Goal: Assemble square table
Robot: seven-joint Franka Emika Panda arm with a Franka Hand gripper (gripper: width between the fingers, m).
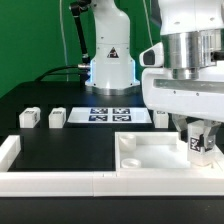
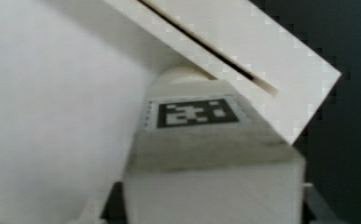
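My gripper (image 1: 201, 138) is shut on a white leg block (image 1: 197, 145) with a black-and-white tag, holding it over the exterior view's right corner of the thick white square tabletop (image 1: 140, 158). In the wrist view the held leg (image 2: 202, 160) fills the middle, its tag facing the camera, with the tabletop's surface (image 2: 52, 100) and edge behind it. My gripper (image 2: 209, 205) shows only as dark fingers (image 2: 116, 198) on either side of the leg. I cannot tell whether the leg touches the tabletop. Three more leg blocks stand on the table: two at the left (image 1: 29, 117) (image 1: 57, 117), one at the right (image 1: 162, 118).
The marker board (image 1: 110, 113) lies flat in front of the robot base (image 1: 110, 65). A long low white border wall (image 1: 50, 181) runs along the near edge and turns up at the exterior view's left (image 1: 8, 150). The table top is black.
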